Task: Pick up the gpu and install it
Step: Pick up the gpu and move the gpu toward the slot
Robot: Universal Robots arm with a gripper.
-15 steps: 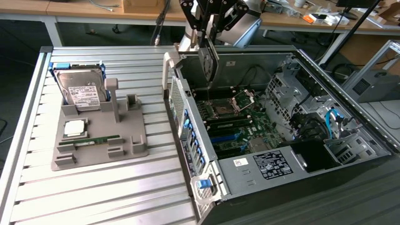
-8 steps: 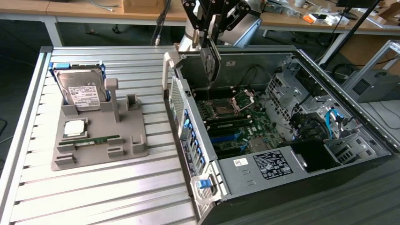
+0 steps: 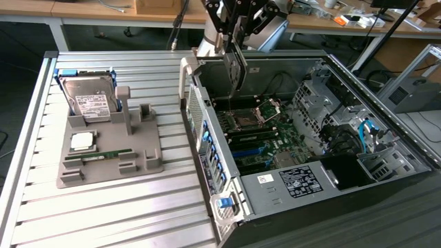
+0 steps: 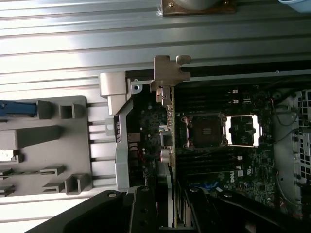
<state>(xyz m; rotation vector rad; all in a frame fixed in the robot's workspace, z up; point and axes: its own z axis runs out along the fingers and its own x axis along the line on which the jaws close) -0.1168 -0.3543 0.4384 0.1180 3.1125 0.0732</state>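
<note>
Ribbed metal table (image 3: 103, 217): grey parts holder (image 3: 155, 155), open computer case (image 3: 272, 199).

White lettering (image 4: 241, 171) on the motherboard (image 4: 265, 162), near the CPU socket (image 4: 206, 130), looks like the Dell brand name turned on its side. It is the one mark that can be read. A black label (image 3: 301, 181) with white print sits on the grey metal cover well apart from the socket, its lines too small to read. A small white sticker (image 3: 266, 179) a little nearer the socket carries a dark code, unreadable. Well apart from the socket, to the exterior view's left, the hard drive's white label (image 3: 92, 106) has print too fine to read.
</note>
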